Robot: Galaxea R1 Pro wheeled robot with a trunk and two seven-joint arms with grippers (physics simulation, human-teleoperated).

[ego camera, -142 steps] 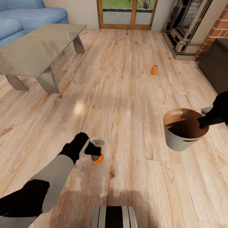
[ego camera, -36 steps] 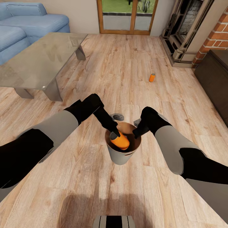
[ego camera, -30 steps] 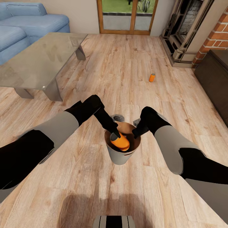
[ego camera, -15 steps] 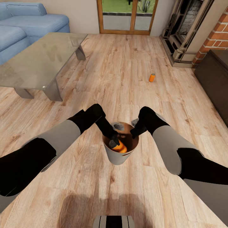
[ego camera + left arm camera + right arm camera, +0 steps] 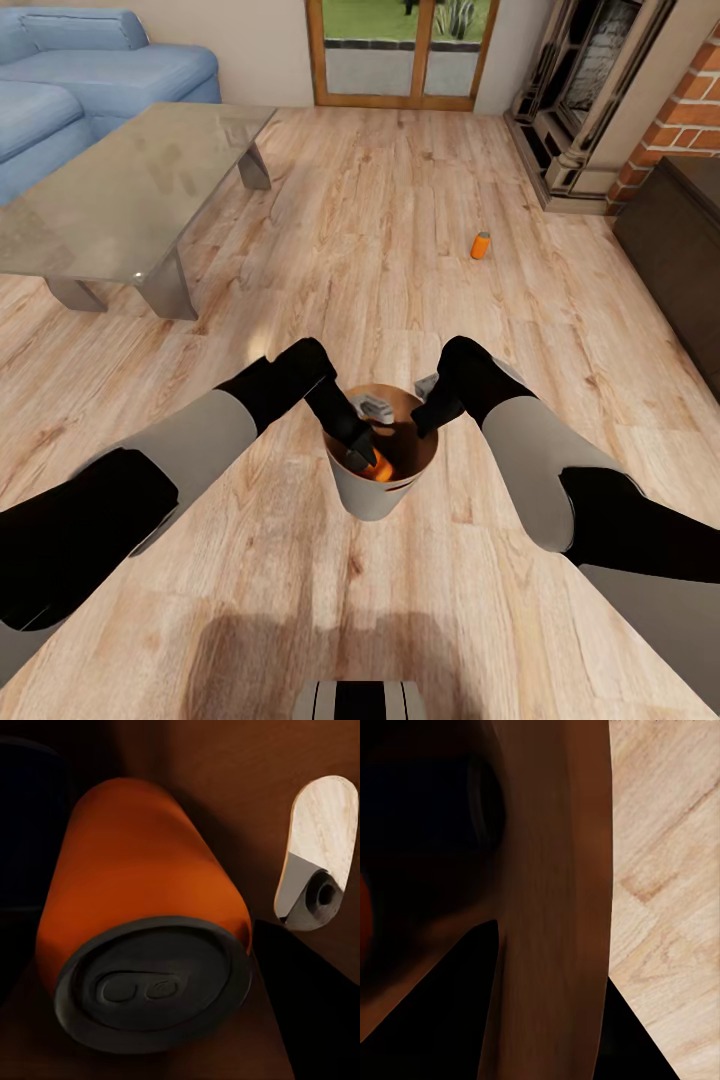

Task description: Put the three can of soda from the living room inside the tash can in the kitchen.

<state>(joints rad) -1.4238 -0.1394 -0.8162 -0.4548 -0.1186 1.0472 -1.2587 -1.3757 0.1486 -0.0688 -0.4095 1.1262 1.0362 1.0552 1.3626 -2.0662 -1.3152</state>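
Your left gripper [image 5: 362, 452] has an orange can [image 5: 378, 466] down inside the bin [image 5: 375, 495]; whether its fingers are apart, I cannot tell. Your right gripper [image 5: 424, 421] clamps the rim. Next, let go and fetch the floor can [image 5: 481, 245].

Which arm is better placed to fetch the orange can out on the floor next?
Left, probably. The right gripper grips the rim of the bin, while the left gripper only reaches into it over a can. The far orange can lies on open floor.

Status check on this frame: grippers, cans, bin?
Left gripper inside trash can, orange can there, grip unclear. Right gripper clamped on rim. Second orange can on floor, path open.
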